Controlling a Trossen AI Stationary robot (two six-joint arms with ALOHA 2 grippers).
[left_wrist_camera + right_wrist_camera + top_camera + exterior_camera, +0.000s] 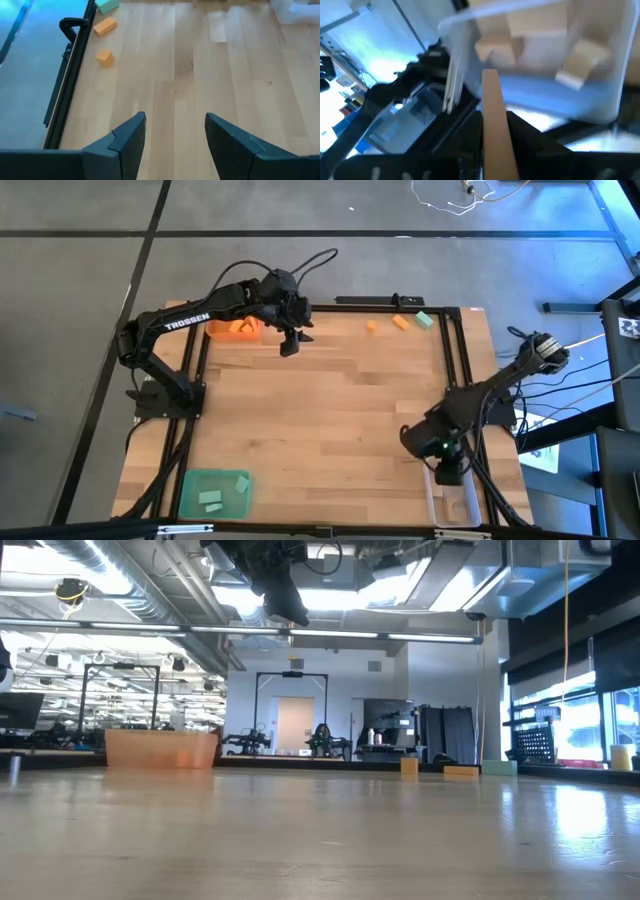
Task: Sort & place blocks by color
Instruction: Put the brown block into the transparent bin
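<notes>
Fingers (495,130) around one wood block (492,115)

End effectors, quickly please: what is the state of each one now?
Left end effector: open, holding nothing.
Right end effector: closed on a pale wooden block.

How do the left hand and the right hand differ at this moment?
The left hand is open and empty, while the right hand is shut on a pale wood block. The left hand hangs high by the orange tray at the far edge; the right hand is at the clear tray at the near edge. Both are dark and two-fingered.
</notes>
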